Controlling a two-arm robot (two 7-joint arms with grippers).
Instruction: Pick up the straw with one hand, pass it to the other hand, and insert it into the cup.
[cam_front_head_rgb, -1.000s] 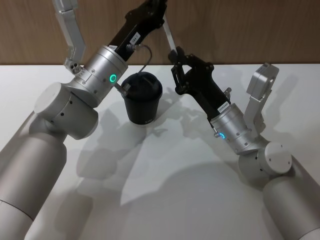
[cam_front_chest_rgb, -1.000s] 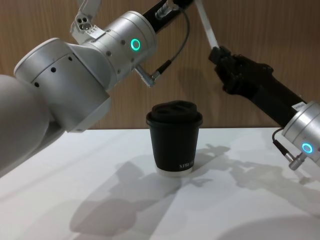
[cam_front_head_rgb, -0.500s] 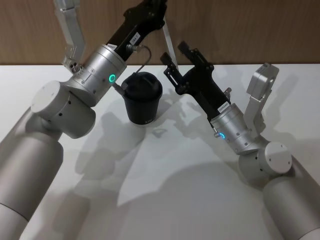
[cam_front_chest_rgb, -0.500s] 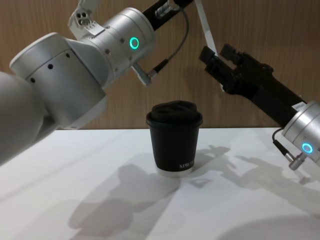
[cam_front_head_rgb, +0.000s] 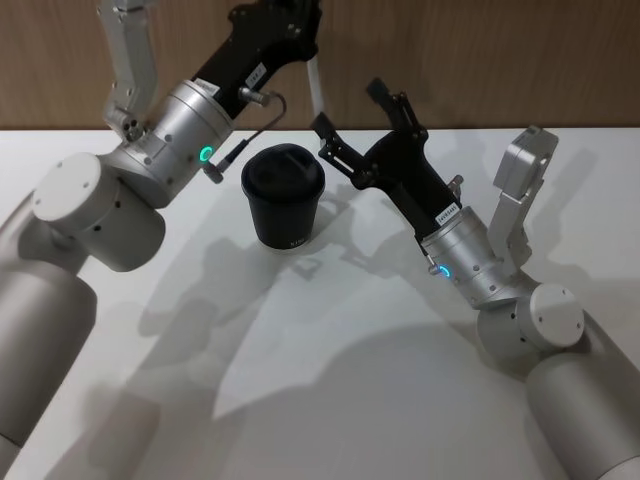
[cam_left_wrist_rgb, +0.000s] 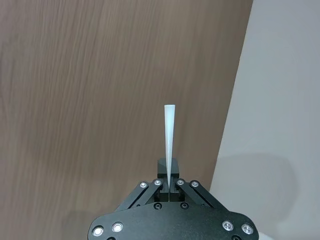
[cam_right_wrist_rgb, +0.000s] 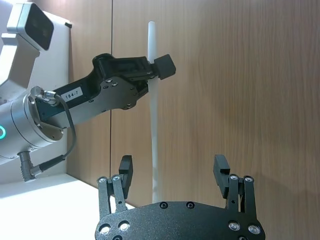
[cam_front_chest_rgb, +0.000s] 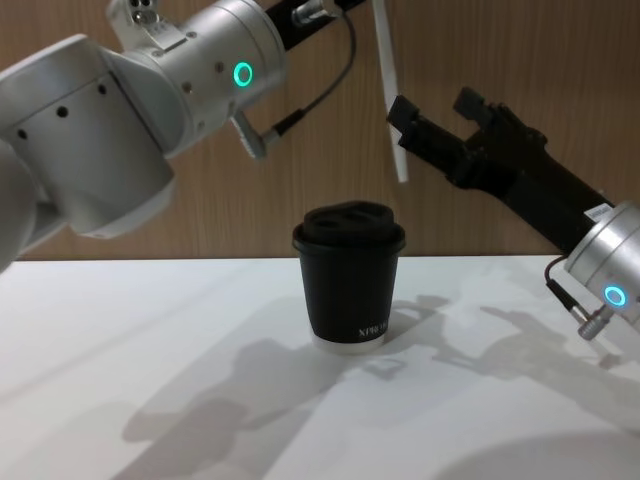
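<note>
the left tool (cam_front_head_rgb: 303, 28) is raised above the far side of the table (cam_front_head_rgb: 350, 370), in front of the wood-panelled wall (cam_front_chest_rgb: 480, 40), and its fingers are pinched narrow on the straw (cam_front_head_rgb: 316, 88), gripping it at its upper part. in the left wrist view the straw (cam_left_wrist_rgb: 168, 135) sticks straight out from between the closed fingertips of the left tool (cam_left_wrist_rgb: 169, 175). seen from the chest, the straw (cam_front_chest_rgb: 389, 100) hangs nearly upright with a slight tilt, and its lower end is in the air above the cup (cam_front_chest_rgb: 350, 280) and a little toward the robot's right, not touching the lid. the cup (cam_front_head_rgb: 284, 195) stands upright on the table between the two arms, lid on. the right tool (cam_front_head_rgb: 352, 108) is held up just to the right of the cup, with its two fingers spread wide and nothing in its grip. in the right wrist view the straw (cam_right_wrist_rgb: 154, 100) runs between the spread fingers of the right tool (cam_right_wrist_rgb: 172, 162), nearer to one finger than the other, with a gap on both sides, while the left tool (cam_right_wrist_rgb: 150, 70) grips it higher up. in the chest view the right tool (cam_front_chest_rgb: 435, 105) sits just beside the straw's lower end.
</note>
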